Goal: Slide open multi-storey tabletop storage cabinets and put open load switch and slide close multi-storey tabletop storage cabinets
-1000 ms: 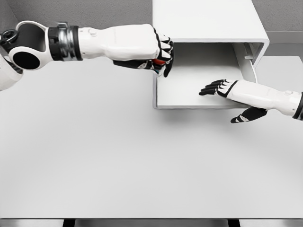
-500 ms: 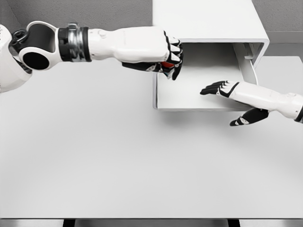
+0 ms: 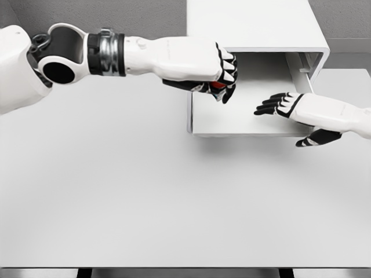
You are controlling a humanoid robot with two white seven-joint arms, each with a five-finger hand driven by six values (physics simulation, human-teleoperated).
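White covers nearly everything in the head view: the table (image 3: 145,197), both arms and the storage cabinet (image 3: 255,26) at the far right of the table. The cabinet's drawer (image 3: 243,119) is slid out toward the near side, its floor bare apart from the hands' shadows.

The left hand (image 3: 217,75) reaches in from the far left and hangs over the drawer's far left corner. Its black-tipped fingers (image 3: 227,90) are curled tightly around a small red-orange thing, the load switch (image 3: 217,86), of which only a sliver shows under the palm; its shape cannot be made out.

The right hand (image 3: 290,107) comes in from the right edge and lies flat over the drawer's right part, palm down. Its fingers (image 3: 268,105) are stretched out and loosely spread, pointing left and grasping nothing, while the thumb (image 3: 316,139) hangs down past the drawer's front right corner.
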